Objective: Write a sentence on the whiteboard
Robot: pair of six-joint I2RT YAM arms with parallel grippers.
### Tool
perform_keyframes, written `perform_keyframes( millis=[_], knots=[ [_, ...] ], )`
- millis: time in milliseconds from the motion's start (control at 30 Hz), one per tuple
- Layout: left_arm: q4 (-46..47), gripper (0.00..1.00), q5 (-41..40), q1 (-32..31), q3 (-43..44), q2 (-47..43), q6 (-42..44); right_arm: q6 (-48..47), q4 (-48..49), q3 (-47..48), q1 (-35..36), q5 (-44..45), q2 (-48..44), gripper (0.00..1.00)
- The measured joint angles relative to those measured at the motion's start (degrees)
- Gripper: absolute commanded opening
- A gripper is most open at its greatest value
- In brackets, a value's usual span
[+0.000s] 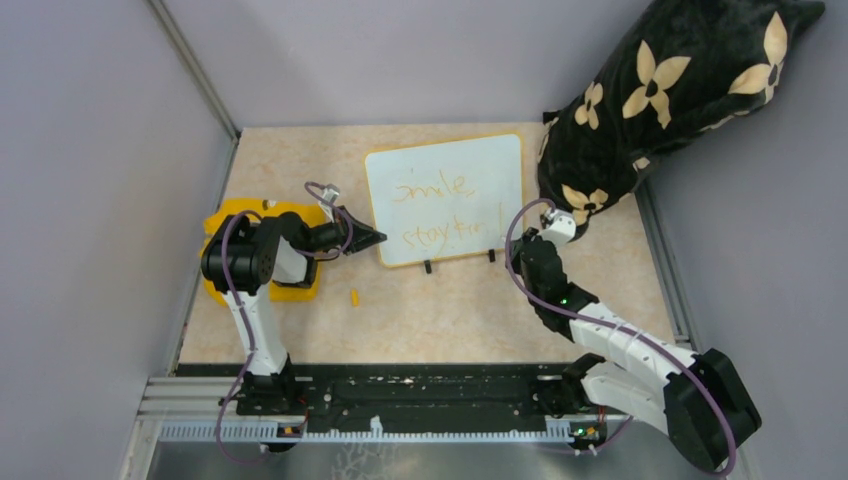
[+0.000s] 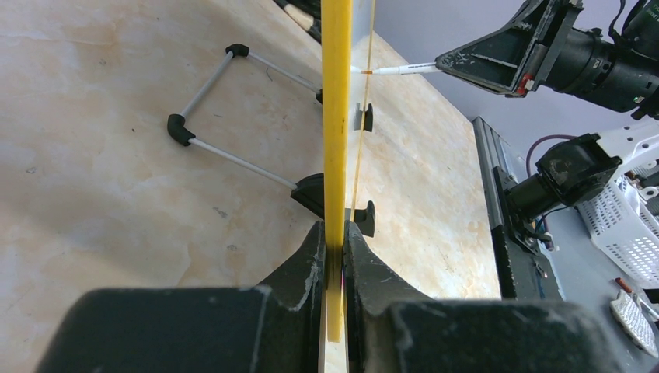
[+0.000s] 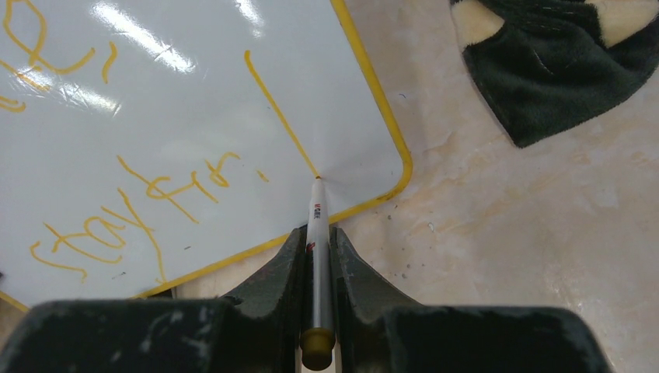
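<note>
Left jaws pinch whiteboard (image 1: 500, 170) rim; right jaws pinch marker (image 3: 316, 225), tip on board; sentence (image 1: 440, 238) faint orange cursive.

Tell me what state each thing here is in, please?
whiteboard, clamped at its edge by the left gripper.
sentence, two faint orange lines written.
marker, uncapped, tip touching the whiteboard.
left gripper, shut on the whiteboard.
right gripper, shut on the marker.

We see lavender-grey walls (image 1: 400, 60) enclosing a beige marbled worktop (image 1: 450, 320), with a black metal rail (image 1: 420, 395) along its near edge.
</note>
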Motion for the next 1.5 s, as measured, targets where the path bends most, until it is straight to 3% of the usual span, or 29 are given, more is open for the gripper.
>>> perform_keyframes(
  millis=[1500],
  knots=[
    [-0.2, 0.00, -0.3, 0.0, 0.0, 0.0, 0.0, -2.6, 2.3, 4.5, 0.0, -3.2, 4.3, 0.00]
  ],
)
